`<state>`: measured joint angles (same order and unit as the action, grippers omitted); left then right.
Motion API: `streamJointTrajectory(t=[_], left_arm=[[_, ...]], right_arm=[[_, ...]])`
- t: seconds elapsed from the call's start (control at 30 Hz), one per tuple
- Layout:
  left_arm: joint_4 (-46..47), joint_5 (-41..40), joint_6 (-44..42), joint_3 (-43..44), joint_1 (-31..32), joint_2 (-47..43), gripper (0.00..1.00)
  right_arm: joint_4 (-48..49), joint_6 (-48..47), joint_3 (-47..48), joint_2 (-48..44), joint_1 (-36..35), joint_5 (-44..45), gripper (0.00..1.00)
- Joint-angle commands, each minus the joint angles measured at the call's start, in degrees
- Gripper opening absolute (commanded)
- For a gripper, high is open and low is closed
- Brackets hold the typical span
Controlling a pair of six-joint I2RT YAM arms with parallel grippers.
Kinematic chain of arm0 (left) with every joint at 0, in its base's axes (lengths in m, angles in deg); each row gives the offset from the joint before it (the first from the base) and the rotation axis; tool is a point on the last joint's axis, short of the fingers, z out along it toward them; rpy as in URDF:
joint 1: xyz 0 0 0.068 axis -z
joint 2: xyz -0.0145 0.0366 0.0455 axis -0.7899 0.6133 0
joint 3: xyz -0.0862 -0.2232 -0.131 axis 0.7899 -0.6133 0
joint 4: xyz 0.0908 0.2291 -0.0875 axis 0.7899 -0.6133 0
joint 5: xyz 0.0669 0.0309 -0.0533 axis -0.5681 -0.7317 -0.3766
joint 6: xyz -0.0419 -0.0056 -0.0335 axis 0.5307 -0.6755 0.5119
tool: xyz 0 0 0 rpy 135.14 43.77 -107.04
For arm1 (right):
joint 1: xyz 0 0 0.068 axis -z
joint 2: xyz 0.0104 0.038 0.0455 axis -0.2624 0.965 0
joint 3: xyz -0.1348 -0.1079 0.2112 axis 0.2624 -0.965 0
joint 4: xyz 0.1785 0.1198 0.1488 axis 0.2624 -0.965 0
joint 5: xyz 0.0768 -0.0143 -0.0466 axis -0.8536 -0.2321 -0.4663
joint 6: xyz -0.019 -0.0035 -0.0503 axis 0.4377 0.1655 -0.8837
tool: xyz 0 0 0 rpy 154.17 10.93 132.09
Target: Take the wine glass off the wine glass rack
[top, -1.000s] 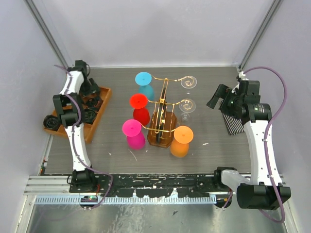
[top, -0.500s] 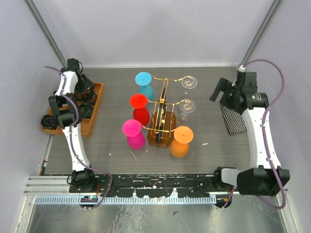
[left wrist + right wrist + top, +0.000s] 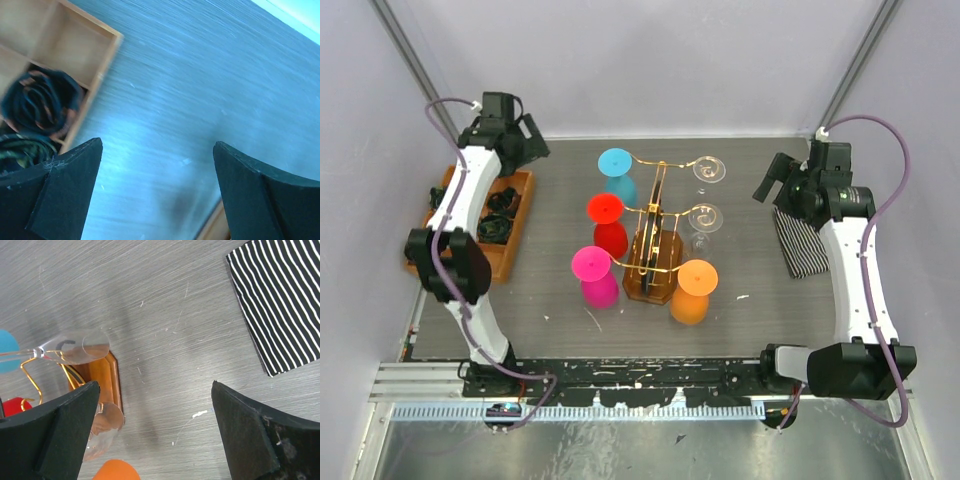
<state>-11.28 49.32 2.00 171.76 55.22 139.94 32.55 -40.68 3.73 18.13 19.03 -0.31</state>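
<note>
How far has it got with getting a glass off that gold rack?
Done: nothing; six glasses hang on the wine glass rack. In hand: nothing; left gripper and right gripper are open, empty. Remaining: reach, grip, lift one off.

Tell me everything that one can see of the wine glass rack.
The wine glass rack is a gold wire stand with curled hook arms and a black arch, upright on an angular brown wooden base on the table. Inverted glasses hang from its arms: blue glass, red glass and pink glass on the left, two clear glasses and an orange glass on the right.
</note>
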Motion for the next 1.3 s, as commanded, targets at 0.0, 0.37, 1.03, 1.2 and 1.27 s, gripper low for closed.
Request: streamJointTrajectory(t=[0.0, 0.37, 1.03, 1.2, 1.27], left_arm=[[-1.0, 2.1, -1.6, -6.0, 4.2, -10.2, 0.99], [-6.7, 13.4, 0.7, -16.6, 7.5, -28.4, 0.99], [-13.9, 16.8, -1.3, -15.9, 7.7, -36.0, 0.99], [-13.9, 17.2, -0.4, -16.8, 7.7, -36.2, 0.99], [-13.9, 17.2, -0.2, -17.1, 7.7, -36.3, 0.99]], right_arm=[[4.4, 0.0, 2.2, -1.8, -0.1, -4.7, 0.97], [14.3, 7.4, 3.1, 0.7, 0.4, -22.5, 0.84], [32.5, 16.9, -4.0, 6.3, 1.3, -38.8, 0.56], [34.6, 17.6, -5.0, 7.0, 0.9, -40.5, 0.52], [35.2, 17.8, -5.2, 7.3, 0.7, -41.1, 0.51]])
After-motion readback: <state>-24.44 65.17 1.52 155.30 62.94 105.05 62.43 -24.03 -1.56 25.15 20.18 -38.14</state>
